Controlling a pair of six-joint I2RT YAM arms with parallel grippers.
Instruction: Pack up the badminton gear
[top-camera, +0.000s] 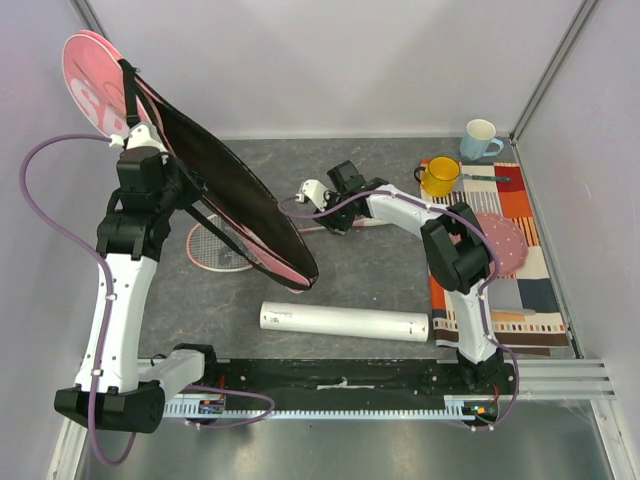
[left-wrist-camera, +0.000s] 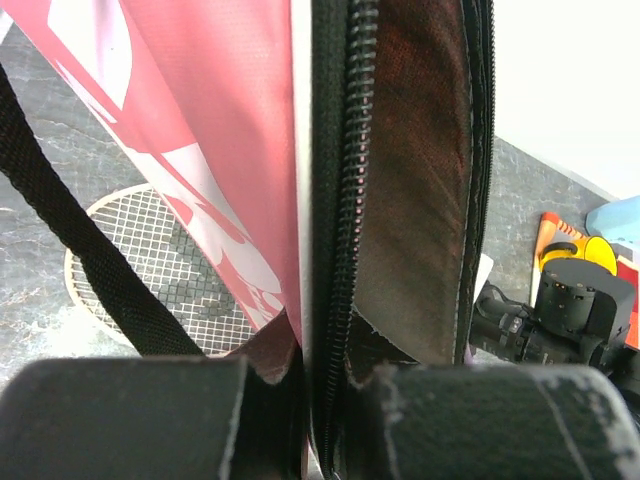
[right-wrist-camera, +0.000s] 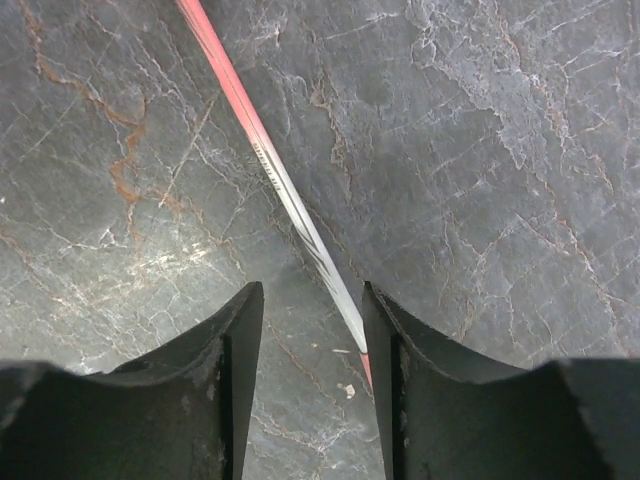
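Packing looks barely begun. The left pincer (left-wrist-camera: 310, 400) is clamped on the zipper edge of the bag (top-camera: 230, 200), which hangs raised and gaping. 1 racket (top-camera: 215, 248) lies on the worktop (top-camera: 380, 270) beneath it, and the tube (top-camera: 345, 322) lies unpacked nearer the arm bases. The right pincer (right-wrist-camera: 310, 340) stands apart astride the racket's shaft. There is bare worktop around it, and the cups (top-camera: 440, 177) sit far right.

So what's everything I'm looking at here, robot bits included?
bag: one, pink outside and black inside, held up at the left
racket: one seen, pink frame, flat on the table, partly under the bag
tube: one, white, lying near the front
yellow cup: one, far right
blue cup: one, pale, far right corner
cloth: one, striped orange, right side
disc: one, pink, on the cloth
table: one, grey
left gripper: shut on the bag's zip edge
right gripper: open, straddling the racket's shaft
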